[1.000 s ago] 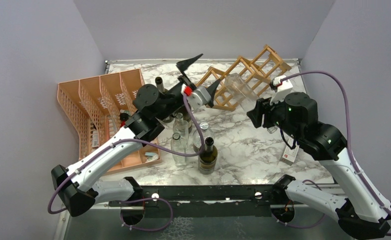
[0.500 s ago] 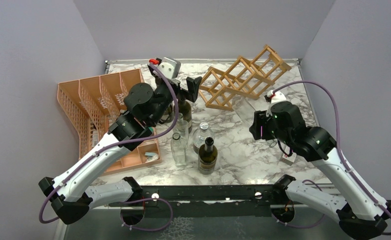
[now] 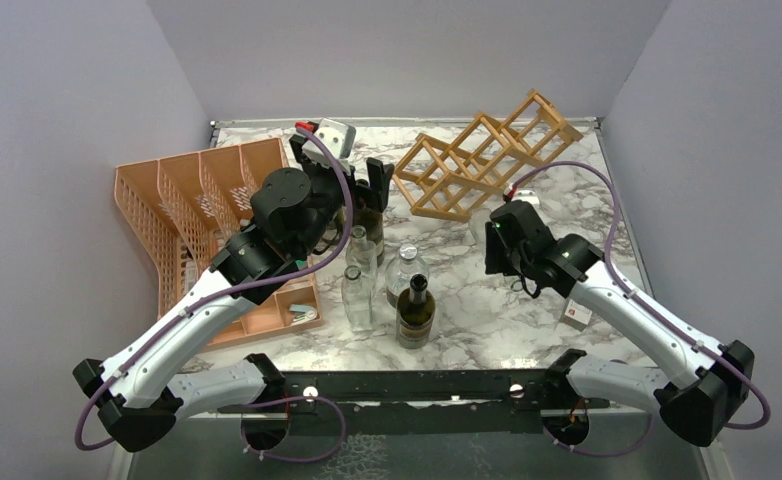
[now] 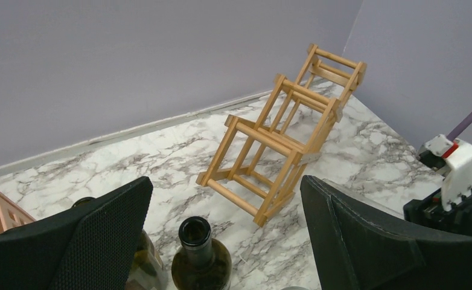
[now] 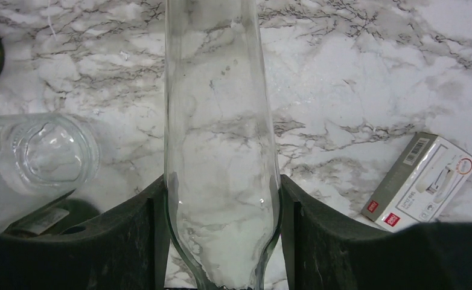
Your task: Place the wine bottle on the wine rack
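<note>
Barely visible from above, wine bottle [image 5: 221, 121] in grip of right pincer [image 5: 221, 187]; left pincer [image 4: 224, 187] wide apart.

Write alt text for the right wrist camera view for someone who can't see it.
The right gripper is shut on a clear glass bottle that runs up the middle of the frame, above a white marble table. A second clear glass container sits at the left, and a small white and grey box lies at the right.
</note>
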Motion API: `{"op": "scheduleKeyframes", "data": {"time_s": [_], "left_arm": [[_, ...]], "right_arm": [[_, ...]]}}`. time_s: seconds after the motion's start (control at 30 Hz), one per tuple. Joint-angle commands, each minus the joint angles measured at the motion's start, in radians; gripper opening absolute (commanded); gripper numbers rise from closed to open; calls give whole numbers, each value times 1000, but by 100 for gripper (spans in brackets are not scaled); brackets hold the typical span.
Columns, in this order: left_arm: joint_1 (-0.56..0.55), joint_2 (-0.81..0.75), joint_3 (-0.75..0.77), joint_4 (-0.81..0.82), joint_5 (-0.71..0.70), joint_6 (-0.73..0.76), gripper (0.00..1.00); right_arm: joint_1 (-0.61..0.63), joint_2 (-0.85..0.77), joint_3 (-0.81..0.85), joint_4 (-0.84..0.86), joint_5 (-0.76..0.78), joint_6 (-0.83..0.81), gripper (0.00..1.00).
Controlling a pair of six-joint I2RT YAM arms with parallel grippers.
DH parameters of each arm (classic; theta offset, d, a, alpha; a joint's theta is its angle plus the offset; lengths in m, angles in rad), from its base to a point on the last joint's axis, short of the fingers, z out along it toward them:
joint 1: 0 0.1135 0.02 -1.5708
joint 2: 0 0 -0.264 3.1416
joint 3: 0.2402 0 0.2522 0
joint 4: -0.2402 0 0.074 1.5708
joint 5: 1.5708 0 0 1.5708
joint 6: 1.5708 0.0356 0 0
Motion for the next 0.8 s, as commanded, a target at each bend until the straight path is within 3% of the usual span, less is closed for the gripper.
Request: {"op": "scheduleKeyframes", "data": {"time_s": [0.0,0.13,0.47,0.77], "left_arm": [[-1,-27,-3,37,-29,16,99],[-2,-27,1,39,-49,9,99],[-1,-43,-9,92,-36,7,99],[-1,-33,-5,94,-19,0,99]], "right_arm": [[-8,29,-25,226,111,42,1],[-41,64,-39,350,101,-8,1],[-135,99,-117,641,-141,-132,1],[-172,133,-203,851,-217,-158,1]]}}
